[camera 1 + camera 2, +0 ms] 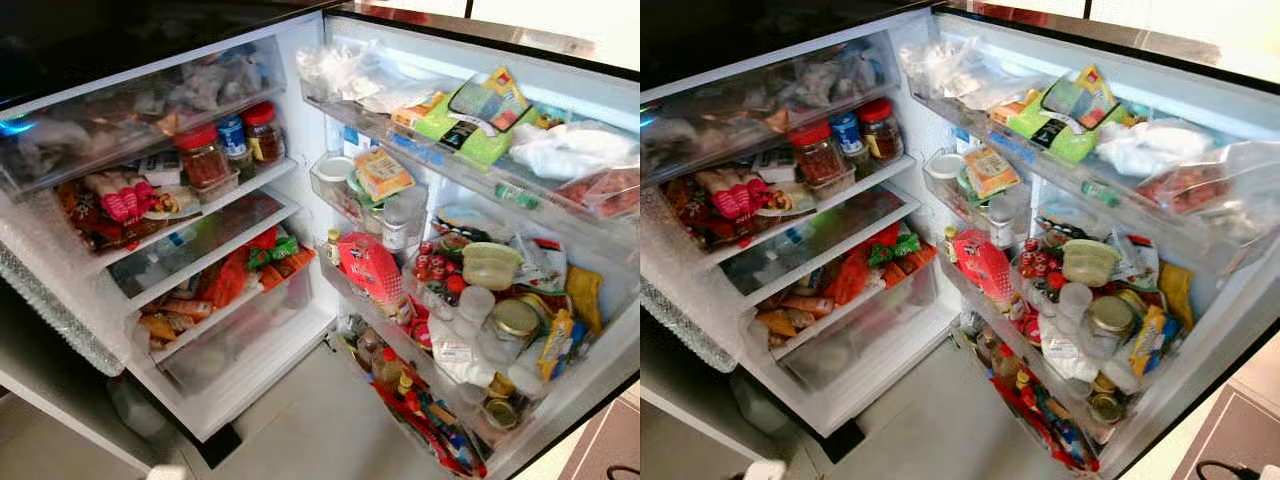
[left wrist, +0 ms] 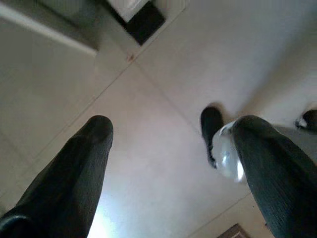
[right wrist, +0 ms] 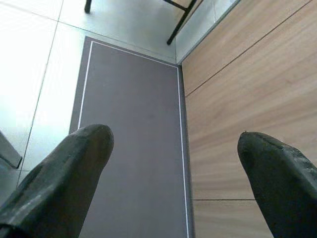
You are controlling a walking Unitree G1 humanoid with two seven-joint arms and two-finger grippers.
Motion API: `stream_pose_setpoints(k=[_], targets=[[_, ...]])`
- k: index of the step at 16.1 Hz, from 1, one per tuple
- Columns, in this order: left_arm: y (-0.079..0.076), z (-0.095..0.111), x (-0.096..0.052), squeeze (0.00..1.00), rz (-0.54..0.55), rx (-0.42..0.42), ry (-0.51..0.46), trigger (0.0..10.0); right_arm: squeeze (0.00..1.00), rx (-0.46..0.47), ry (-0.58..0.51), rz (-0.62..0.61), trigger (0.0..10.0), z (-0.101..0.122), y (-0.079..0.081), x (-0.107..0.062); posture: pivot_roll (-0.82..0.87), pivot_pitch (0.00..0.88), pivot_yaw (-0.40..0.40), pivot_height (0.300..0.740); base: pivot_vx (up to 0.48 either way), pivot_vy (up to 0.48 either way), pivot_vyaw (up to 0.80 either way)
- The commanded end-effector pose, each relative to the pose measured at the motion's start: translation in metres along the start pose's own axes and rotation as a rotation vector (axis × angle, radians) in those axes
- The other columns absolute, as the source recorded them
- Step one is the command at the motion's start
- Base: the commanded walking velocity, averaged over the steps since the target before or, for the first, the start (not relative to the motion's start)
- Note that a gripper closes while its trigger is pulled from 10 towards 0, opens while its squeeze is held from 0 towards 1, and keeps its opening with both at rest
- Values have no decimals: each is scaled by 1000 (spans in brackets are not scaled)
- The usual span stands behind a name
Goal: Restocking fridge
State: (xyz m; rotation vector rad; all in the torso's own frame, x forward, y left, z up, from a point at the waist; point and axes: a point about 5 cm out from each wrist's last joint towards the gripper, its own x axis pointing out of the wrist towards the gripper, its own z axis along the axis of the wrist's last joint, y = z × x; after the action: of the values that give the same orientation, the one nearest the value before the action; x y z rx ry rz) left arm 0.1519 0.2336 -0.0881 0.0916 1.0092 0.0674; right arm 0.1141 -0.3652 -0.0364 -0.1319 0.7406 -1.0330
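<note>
The fridge (image 1: 300, 130) stands open before me, its shelves crowded. Jars with red lids (image 1: 203, 155) sit on an upper shelf, and orange and red packets (image 1: 225, 280) lie on a lower one. The open door (image 1: 600, 390) on the right holds green packets (image 1: 470, 115), a red net bag (image 1: 368, 265), lidded jars (image 1: 515, 320) and bottles (image 1: 385, 370). My left gripper (image 2: 173, 124) hangs open over pale floor tiles with nothing in it. My right gripper (image 3: 176, 135) is open and empty above a grey mat (image 3: 133, 124).
A clear crisper drawer (image 1: 240, 345) sits at the fridge's bottom. Pale tiled floor (image 1: 300, 430) lies in front. Beside the mat stand wood-look cabinet fronts, with thin dark furniture legs (image 3: 181, 20) beyond. A dark foot-like shape (image 2: 212, 131) rests on the tiles.
</note>
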Motion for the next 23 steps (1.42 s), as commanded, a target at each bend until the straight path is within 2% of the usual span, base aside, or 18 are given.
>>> stream_pose_setpoints(k=[1, 4, 6, 8, 10, 13, 14, 16, 18, 20, 23], targets=[[-7, -4, 0, 0, 1, 7, 26, 10000, 0, 6, -4, -13, 10000, 0, -2, 0, -84, 0, 66, 740, 0, 0, 0], [-22, -5, 2, 0, -18, 8, 28, 10000, 0, 10, -4, -20, 10000, 0, -4, 1, -85, 0, 65, 740, 0, 0, 0], [-24, -8, 1, 0, -19, 10, 34, 10000, 0, 11, -6, -17, 10000, 1, -4, 1, -83, 0, 65, 740, 0, 0, 0], [-18, -15, -1, 0, -14, 6, 43, 10000, 0, 23, -10, 0, 10000, 2, -3, 1, -83, 0, 66, 740, 0, 0, 0], [20, -34, -12, 0, 19, 1, 72, 10000, 0, 37, -15, 72, 10000, 7, 6, 1, -83, 0, 66, 740, 0, 0, 0], [42, -44, -20, 0, 22, 12, 101, 10000, 0, 22, -8, 144, 10000, 6, 16, -1, -81, 0, 66, 740, 0, 0, 0], [41, -44, -19, 0, 18, 26, 105, 10000, 0, 26, -7, 155, 10000, 7, 18, -2, -80, 0, 66, 740, 0, 0, 0], [1, -26, -6, 0, -18, 33, 77, 10000, 0, 21, -4, 211, 10000, 6, 27, -4, -79, 0, 65, 740, 0, 0, 0], [-11, -19, -2, 0, -28, 41, 72, 10000, 0, 17, -7, 218, 10000, 6, 28, -5, -77, 0, 65, 740, 0, 0, 0], [-17, -17, -1, 0, -38, 45, 69, 10000, 0, 13, -7, 223, 10000, 6, 28, -5, -77, 0, 65, 740, 0, 0, 0], [-29, -9, 2, 0, -48, 51, 65, 10000, 0, 25, 3, 288, 10000, 4, 37, -8, -76, 0, 67, 740, 0, 0, 0]])
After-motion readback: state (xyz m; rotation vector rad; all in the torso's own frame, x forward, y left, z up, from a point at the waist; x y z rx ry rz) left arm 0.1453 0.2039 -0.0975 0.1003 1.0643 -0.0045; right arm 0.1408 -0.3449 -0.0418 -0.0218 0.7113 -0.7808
